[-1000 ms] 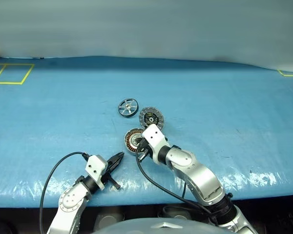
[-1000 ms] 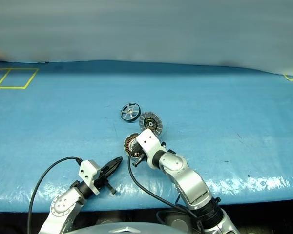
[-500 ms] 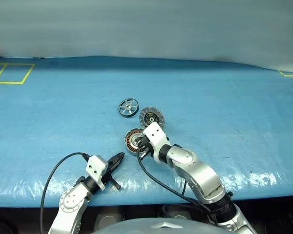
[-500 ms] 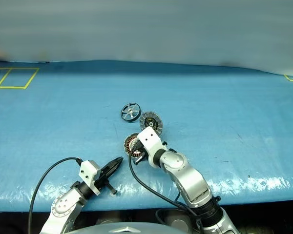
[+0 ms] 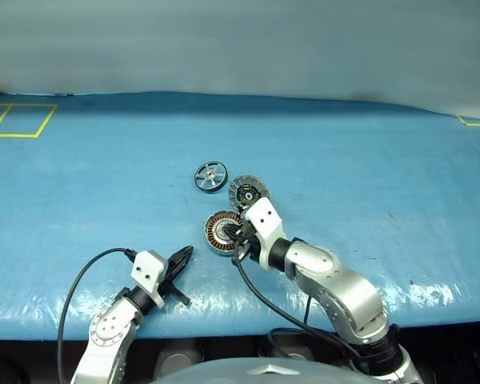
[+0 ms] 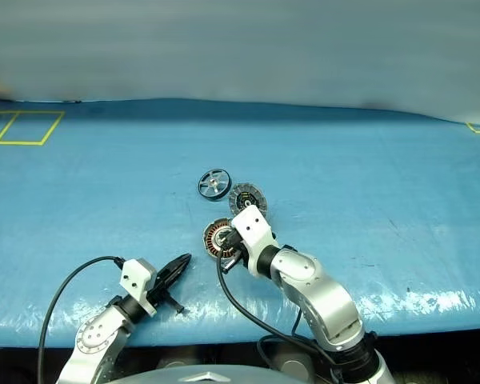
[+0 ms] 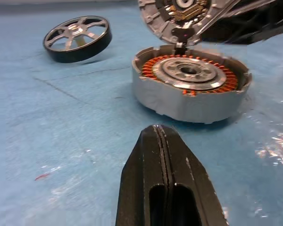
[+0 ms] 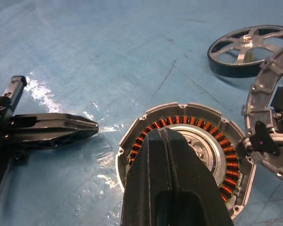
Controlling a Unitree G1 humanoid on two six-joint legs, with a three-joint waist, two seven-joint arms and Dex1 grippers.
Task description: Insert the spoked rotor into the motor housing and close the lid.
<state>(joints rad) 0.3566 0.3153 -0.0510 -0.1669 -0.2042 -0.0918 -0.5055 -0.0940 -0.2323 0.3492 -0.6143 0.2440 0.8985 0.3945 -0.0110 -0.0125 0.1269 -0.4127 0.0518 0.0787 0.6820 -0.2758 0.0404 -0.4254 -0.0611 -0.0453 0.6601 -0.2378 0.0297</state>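
Where housing (image 5: 222, 231) meets lid (image 5: 247, 192), clear table (image 5: 104, 184) leftward.

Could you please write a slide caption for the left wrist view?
Shut left gripper faces the open motor housing; spoked rotor lies apart.

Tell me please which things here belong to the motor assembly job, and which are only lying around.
Belong to the job:
- spoked rotor, lying apart on the table
- motor housing, open, copper windings showing
- lid, beside the housing

Only lying around:
- blue table cover
- yellow tape markings at the far left corner
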